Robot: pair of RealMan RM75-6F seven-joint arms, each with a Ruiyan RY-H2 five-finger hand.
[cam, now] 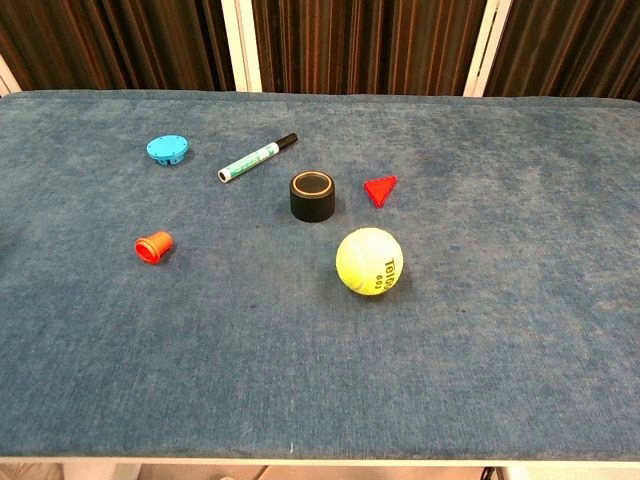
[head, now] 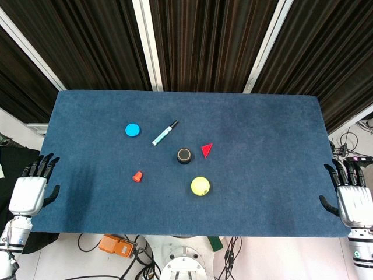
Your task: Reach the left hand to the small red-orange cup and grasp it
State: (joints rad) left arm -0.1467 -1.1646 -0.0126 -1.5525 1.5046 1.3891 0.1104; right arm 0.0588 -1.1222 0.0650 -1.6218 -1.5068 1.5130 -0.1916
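The reach has not begun. The left hand (head: 28, 195) rests at the table's (head: 262, 192) edge, fingers apart, holding nothing. The small red-orange cup (head: 137, 176) lies well off to its right, probably tipped over. Next, the hand must cross to it.

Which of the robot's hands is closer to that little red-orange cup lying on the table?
Left. The left hand rests at the table's left edge, a moderate stretch from the red-orange cup. The right hand sits at the opposite edge, far beyond the cup.
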